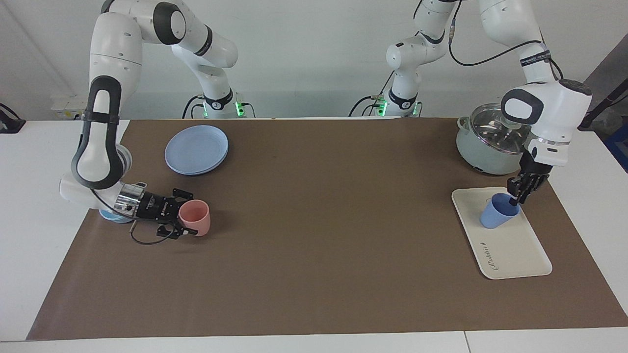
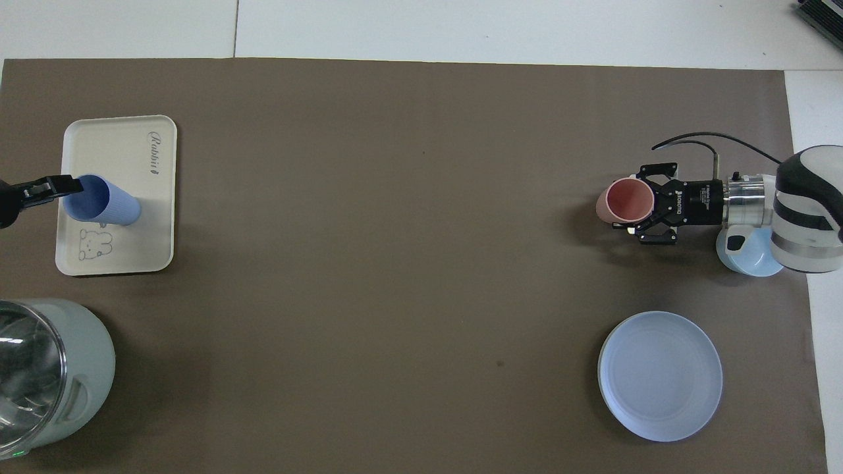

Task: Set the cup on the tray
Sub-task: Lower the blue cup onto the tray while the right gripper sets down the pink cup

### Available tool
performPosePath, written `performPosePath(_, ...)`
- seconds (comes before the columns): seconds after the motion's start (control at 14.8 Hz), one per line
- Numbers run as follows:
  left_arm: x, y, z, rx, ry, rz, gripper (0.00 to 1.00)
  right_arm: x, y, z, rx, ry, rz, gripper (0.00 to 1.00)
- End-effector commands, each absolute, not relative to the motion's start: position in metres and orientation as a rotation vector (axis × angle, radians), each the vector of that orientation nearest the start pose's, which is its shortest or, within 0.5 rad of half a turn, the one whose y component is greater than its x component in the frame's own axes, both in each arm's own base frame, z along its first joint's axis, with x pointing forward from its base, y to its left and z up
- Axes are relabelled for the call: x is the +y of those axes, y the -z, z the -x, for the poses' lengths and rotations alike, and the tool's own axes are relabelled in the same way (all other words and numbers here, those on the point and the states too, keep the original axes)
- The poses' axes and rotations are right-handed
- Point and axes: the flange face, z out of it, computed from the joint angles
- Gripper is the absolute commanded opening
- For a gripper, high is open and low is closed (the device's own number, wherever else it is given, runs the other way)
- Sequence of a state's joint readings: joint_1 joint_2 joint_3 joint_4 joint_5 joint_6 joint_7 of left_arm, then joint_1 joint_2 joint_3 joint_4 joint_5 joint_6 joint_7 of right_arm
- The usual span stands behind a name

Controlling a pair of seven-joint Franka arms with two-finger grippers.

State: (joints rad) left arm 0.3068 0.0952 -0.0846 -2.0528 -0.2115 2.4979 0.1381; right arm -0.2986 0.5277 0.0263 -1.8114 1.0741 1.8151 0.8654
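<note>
**Blue cup released at the tray by the left gripper**

The left gripper hung over the cream tray at the left arm's end of the table, fingers pointing down. Its fingers were open just above the rim of the periwinkle-blue cup. The cup stood upright, its mouth turned up toward the gripper. In the facing view its base appeared to rest on the tray, though contact could not be told for certain. In the overhead view the cup was near the middle of the tray, with the bear drawing at its 6 o'clock and the cursive writing at about its 1 o'clock. The left gripper met the cup at its 9 o'clock edge there.

A pale green pot with a glass lid stood on the brown mat, nearer to the robots than the tray.

At the right arm's end, the right gripper lay low and level over the mat. Its fingers were closed around a salmon-pink cup, which was roughly upright with its mouth facing up. A light-blue bowl sat partly hidden under that arm's wrist. A stack of round blue plates rested nearer to the robots than the pink cup, at about its 12 o'clock in the facing view.
</note>
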Motion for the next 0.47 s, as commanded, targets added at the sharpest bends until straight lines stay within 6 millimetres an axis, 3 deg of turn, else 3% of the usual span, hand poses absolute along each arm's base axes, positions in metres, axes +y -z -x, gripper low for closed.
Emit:
performPosePath(0.0,0.118,-0.488,-0.589,-0.228,0.505,3.191,1.0,-0.101,-0.248,-0.609,1.69,-0.823,1.428,0.2)
performPosePath(0.07,0.106,-0.508,-0.586,-0.123,0.424,3.158,1.0,-0.1,-0.245,-0.606,1.701,-0.819,1.426,0.36)
performPosePath(0.14,0.094,-0.524,-0.582,-0.046,0.369,3.128,1.0,-0.102,-0.245,-0.606,1.705,-0.816,1.423,0.45)
performPosePath(0.27,0.053,-0.544,-0.568,0.1,0.275,3.089,1.0,-0.104,-0.249,-0.61,1.706,-0.759,1.473,0.99)
performPosePath(0.41,0.019,-0.551,-0.552,0.218,0.159,3.054,1.0,-0.101,-0.249,-0.611,1.715,-0.728,1.549,0.99)
